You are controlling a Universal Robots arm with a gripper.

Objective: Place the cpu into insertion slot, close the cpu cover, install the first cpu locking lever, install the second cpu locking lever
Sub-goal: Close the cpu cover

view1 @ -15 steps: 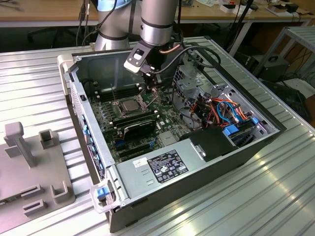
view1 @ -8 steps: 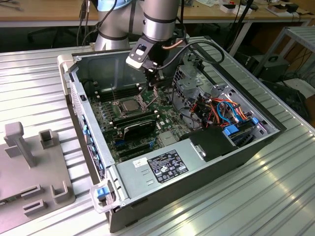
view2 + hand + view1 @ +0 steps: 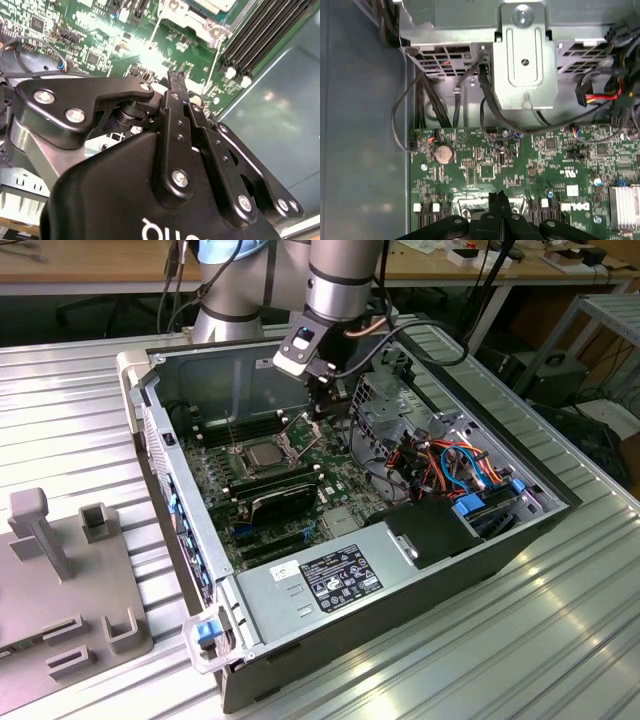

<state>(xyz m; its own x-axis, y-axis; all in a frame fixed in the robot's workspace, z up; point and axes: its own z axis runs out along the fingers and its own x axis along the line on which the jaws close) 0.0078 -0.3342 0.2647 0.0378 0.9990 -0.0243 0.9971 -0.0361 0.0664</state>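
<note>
both fingers (image 3: 494, 202) meet, hiding some board (image 3: 485, 165); cpu (image 3: 262, 452) lies in insertion slot (image 3: 243, 459)

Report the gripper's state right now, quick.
Gripper: shut, with nothing visible in its grasp, just above the green circuit board.

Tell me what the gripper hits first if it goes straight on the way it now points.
The gripper would probably meet the green circuit board beside the silver-rimmed square socket, though depth is unclear.
</note>
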